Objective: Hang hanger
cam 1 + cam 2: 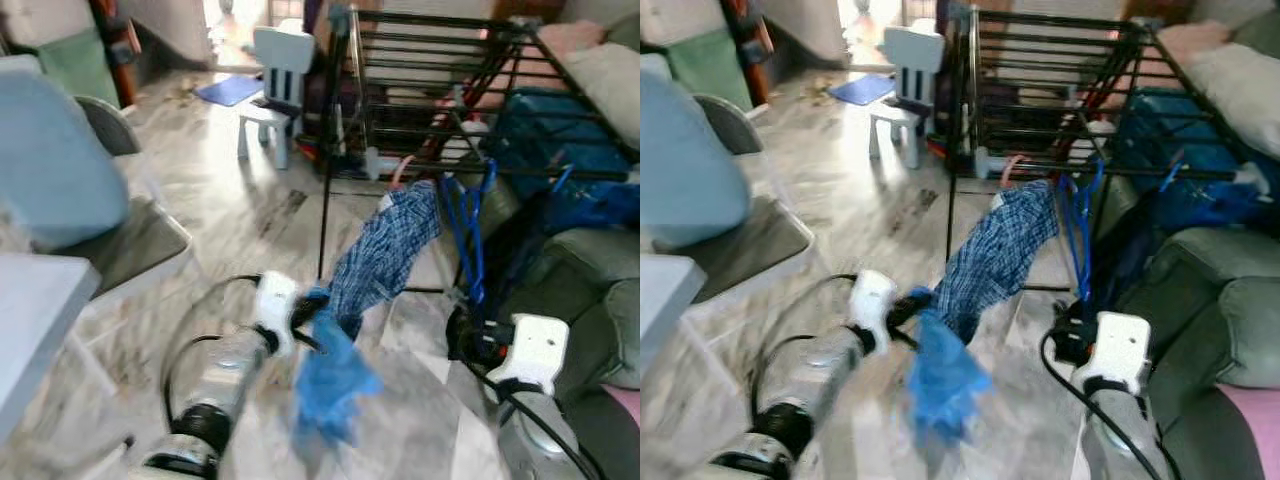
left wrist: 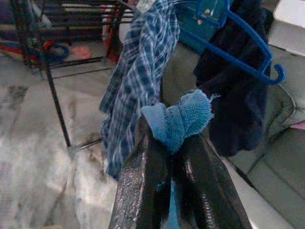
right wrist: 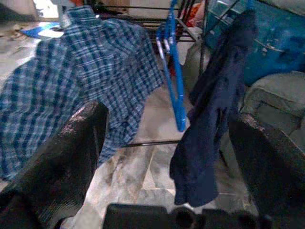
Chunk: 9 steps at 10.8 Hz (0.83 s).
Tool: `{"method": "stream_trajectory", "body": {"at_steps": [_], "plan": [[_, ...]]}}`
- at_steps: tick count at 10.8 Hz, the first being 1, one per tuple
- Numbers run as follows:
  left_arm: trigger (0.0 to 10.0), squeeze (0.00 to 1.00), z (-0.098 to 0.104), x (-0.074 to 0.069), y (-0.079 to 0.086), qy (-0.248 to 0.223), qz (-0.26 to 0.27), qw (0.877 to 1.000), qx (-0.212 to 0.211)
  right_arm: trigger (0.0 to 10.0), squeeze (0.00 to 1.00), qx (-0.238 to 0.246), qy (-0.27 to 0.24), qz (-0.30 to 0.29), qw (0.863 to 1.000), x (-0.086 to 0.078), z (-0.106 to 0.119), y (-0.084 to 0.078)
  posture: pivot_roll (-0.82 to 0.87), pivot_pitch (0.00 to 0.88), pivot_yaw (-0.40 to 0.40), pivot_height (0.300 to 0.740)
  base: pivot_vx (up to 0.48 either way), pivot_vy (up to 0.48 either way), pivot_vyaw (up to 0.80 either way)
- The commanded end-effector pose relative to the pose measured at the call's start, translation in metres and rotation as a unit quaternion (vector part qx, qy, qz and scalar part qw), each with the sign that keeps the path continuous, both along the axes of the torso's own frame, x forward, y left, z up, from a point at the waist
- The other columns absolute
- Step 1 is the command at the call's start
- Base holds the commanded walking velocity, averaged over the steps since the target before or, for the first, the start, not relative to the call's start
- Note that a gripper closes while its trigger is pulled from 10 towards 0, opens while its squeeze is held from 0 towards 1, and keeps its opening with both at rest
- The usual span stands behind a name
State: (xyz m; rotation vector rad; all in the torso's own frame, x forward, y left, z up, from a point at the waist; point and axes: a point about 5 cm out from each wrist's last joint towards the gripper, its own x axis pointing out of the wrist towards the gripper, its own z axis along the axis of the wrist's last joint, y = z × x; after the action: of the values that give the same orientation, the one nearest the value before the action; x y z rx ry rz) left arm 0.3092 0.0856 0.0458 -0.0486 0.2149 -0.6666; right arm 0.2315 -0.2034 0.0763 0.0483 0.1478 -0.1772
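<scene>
The blue hanger point(image 3: 172, 71) hangs from the black drying rack point(image 1: 440, 60), near the rack's front edge at about 2 o'clock from the middle of the left eye view. A dark blue cloth point(image 3: 209, 109) hangs just beside the hanger, toward 3 o'clock. On the other side, toward 9 o'clock, a blue checked shirt point(image 1: 385, 250) hangs down from the rack and stretches low toward the robot.

The left gripper point(image 2: 172, 157) has its two black fingers pinched tight on a wad of light blue cloth point(image 2: 178, 119) — the cloth bulges out between the tips. In the left eye view more of this light blue cloth dangles below the gripper, at about 6 o'clock. The end of the checked shirt is right by it, but it is too blurry to tell if they touch.

The right gripper point(image 3: 167, 157) is spread wide and holds nothing — its two fingers point(image 3: 66, 157) stand far apart, with the hanger and the dark cloth seen between them, farther off.

A grey-green sofa point(image 1: 590, 280) sits at 3 o'clock, under the rack's side. A small white chair point(image 1: 275, 85) stands on the pale marble floor point(image 1: 220, 200) at 11 o'clock.
</scene>
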Motion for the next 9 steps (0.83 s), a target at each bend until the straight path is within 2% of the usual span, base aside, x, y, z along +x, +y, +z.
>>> {"method": "stream_trajectory", "body": {"at_steps": [1,9], "plan": [[10.0,0.00,0.0100,0.0035,-0.0133,-0.017,-0.019,1.000,-0.012,10.0,0.00,-0.005,-0.002,-0.007,1.000,-0.0010,0.0022,-0.0050,0.01,0.000,-0.065,0.740,0.337,0.000,0.00],[10.0,0.00,0.0082,0.0024,-0.0173,-0.011,-0.025,1.000,-0.011,10.0,0.00,-0.014,-0.005,-0.004,1.000,0.0028,0.0042,-0.0044,0.01,0.000,-0.069,0.740,0.333,0.000,0.00]]}}
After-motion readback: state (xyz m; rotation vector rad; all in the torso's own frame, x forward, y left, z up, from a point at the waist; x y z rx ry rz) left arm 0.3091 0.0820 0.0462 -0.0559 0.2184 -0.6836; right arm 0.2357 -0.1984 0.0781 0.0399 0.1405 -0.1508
